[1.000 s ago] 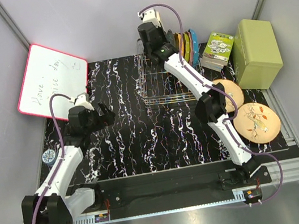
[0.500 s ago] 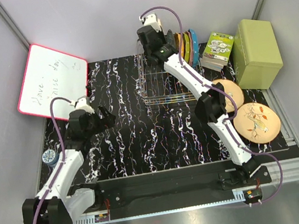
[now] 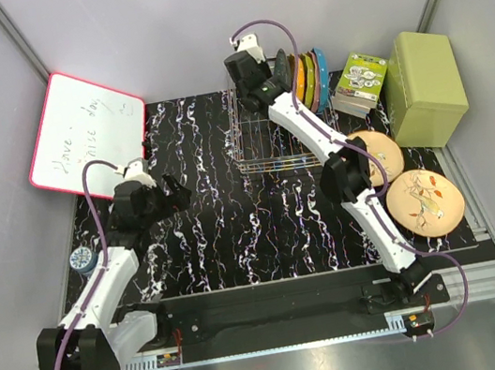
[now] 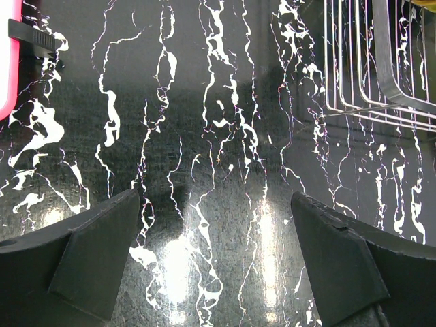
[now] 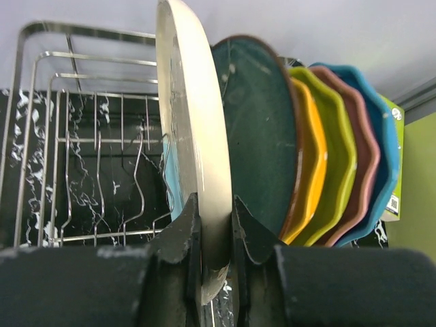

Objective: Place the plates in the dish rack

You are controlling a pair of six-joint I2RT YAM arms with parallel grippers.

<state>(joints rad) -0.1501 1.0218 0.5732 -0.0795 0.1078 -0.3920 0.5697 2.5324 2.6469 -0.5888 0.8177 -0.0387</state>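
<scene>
My right gripper (image 5: 212, 208) is shut on the rim of the cream plate with a light-blue half (image 5: 191, 122). It holds the plate upright on edge over the silver wire dish rack (image 5: 68, 136), just left of the teal-blue plate (image 5: 262, 136) standing in the rack. In the top view this gripper (image 3: 253, 75) is at the rack's (image 3: 255, 146) back end. Two peach-tan leaf plates (image 3: 379, 153) (image 3: 424, 201) lie flat on the table's right side. My left gripper (image 3: 172, 190) is open and empty over the marbled table (image 4: 214, 204), left of the rack (image 4: 381, 68).
Small orange (image 5: 310, 163), green (image 5: 334, 157), pink (image 5: 357, 157) and blue (image 5: 385, 150) plates stand behind the teal one. An olive-green box (image 3: 423, 87) and a printed packet (image 3: 361, 82) sit at the back right. A whiteboard (image 3: 85, 136) leans at the back left.
My right gripper has moved down with the cream plate. My left gripper has shifted a little.
</scene>
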